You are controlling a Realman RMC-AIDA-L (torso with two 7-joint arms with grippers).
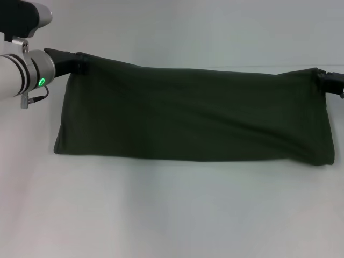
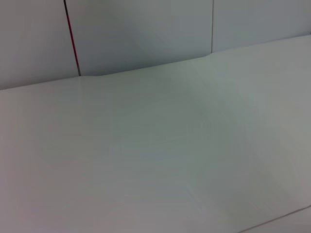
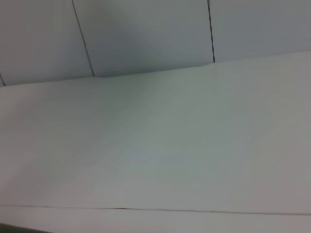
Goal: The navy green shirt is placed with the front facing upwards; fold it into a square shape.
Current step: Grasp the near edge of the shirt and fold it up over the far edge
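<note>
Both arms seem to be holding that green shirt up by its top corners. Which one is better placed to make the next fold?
Neither clearly. The left gripper grips one top corner of the navy green shirt, the right gripper the other. Probably both should move together, since letting go would drop that side onto the table.

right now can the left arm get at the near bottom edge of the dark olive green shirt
Probably not freely: the left gripper looks shut on the dark olive-green cotton shirt at its far left corner, and the right gripper holds the opposite corner. Nothing blocks that edge.

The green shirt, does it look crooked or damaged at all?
Nothing damaged. The navy green shirt forms a long band between the left gripper and right gripper; its top edge sags slightly.
</note>
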